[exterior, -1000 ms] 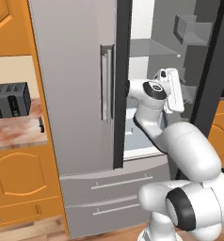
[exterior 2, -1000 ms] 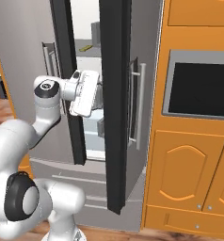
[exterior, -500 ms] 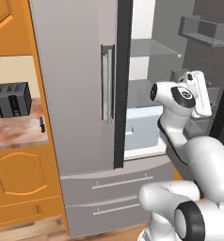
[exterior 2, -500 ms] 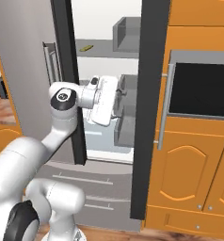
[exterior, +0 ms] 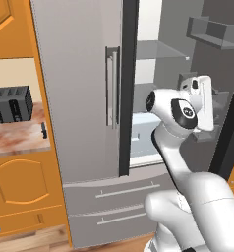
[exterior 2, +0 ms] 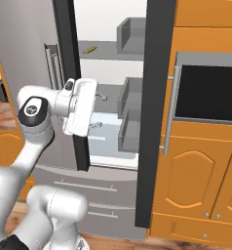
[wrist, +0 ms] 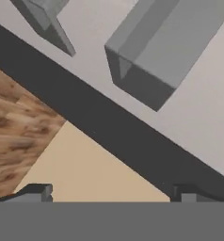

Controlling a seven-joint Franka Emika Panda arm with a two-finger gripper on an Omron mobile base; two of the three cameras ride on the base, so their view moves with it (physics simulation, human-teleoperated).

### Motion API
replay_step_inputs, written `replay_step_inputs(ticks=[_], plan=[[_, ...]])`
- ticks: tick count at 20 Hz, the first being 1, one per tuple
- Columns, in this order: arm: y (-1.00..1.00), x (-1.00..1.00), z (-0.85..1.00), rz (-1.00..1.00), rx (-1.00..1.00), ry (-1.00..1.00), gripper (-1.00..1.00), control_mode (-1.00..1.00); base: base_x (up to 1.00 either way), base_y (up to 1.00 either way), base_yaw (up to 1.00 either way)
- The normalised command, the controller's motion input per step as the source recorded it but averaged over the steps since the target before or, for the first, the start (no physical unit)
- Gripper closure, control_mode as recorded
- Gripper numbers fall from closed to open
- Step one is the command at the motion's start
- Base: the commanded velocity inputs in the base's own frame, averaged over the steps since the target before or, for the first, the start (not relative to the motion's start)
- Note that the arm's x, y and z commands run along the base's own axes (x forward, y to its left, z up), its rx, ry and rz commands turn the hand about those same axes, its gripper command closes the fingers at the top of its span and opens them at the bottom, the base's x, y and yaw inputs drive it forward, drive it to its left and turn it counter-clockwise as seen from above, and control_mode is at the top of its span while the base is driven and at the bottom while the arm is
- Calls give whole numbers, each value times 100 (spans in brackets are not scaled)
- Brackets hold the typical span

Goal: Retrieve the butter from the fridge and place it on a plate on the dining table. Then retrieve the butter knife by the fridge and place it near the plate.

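With its right-hand door swung wide, the fridge point(exterior: 84, 98) dominates both base views: grey steel, left door shut, vertical bar handle point(exterior: 110, 86) beside the dark centre strip, two drawers point(exterior: 114, 206) below. Interior is pale and lit, with a white bin low down.

Open door point(exterior 2: 154, 112) stands edge-on in the right base view, a dark slab with three grey door bins point(exterior 2: 130, 117) stacked on its inner face. Hand view looks at that door from close: dark edge running diagonally, grey bins point(wrist: 170, 52) above it, wood floor and a tan panel below.

Orange wooden cabinets point(exterior 2: 201, 176) flank the fridge on the right, with a black oven window point(exterior 2: 208, 93) set into them. On the left, more orange cabinetry under a marbled table point(exterior: 15, 135) carrying a black toaster point(exterior: 10, 104).

Arm point(exterior: 175, 147) rises white in front of the opening, wrist bent, hand at mid-shelf height just outside the compartment. Gripper point(wrist: 111, 190): jaws wide open, nothing between them; both dark tips well apart at the bottom of the hand view.

A small dark object point(exterior: 43, 130) sits at the table edge nearest the fridge; too small to say whether it is the butter knife.

Upper shelf, right base view: a small yellowish sliver point(exterior 2: 89, 49) lying flat. Possibly the butter; too small to confirm.
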Motion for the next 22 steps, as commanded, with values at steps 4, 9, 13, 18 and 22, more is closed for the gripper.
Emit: replay_step_inputs(ticks=[4,9,13,18,22], plan=[[83,-1,-26,-34,63,-10,-100,-100,0,0,0],[75,-3,-27,-35,68,-8,-100,-100,0,0,0],[65,0,-19,-36,71,-15,-100,-100,0,0,0],[56,4,-24,-39,68,-43,-100,-100,0,0,0],[88,5,7,-33,28,-67,-100,-100,0,0,0]])
